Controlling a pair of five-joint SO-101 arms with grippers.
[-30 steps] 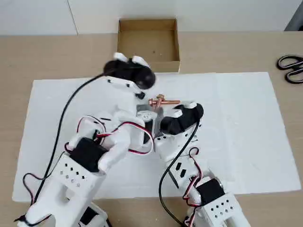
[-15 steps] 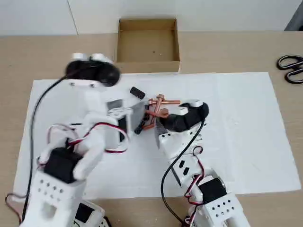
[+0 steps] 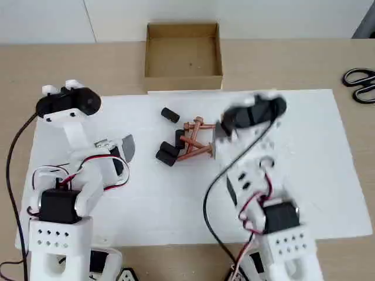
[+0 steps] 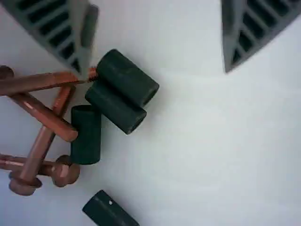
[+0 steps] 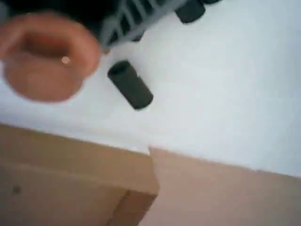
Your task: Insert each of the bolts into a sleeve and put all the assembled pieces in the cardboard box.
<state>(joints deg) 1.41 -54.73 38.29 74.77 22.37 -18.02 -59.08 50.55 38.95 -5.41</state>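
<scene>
Several copper bolts (image 3: 194,142) lie crossed on the white sheet, with three black sleeves (image 3: 170,151) bunched against them and one sleeve (image 3: 170,115) apart, nearer the cardboard box (image 3: 183,54). My left gripper (image 3: 122,148) hangs open to the left of the pile. In its wrist view the gripper (image 4: 157,69) has its grey fingers spread wide above the sleeves (image 4: 123,92) and bolts (image 4: 40,110). My right gripper (image 3: 216,136) sits just right of the pile. Its wrist view shows a copper bolt head (image 5: 47,56) very close, held at the fingers (image 5: 136,16), and a lone sleeve (image 5: 130,85) beyond.
The white sheet (image 3: 304,152) covers most of the table and has free room on its right half and in front. Scissors (image 3: 360,82) lie at the far right edge. The box (image 5: 70,179) stands open against the sheet's far edge.
My left arm has swung away from over the pile to the left. My right arm has moved farther out and a little to the right, bringing a bolt with it. The pile is uncovered.
</scene>
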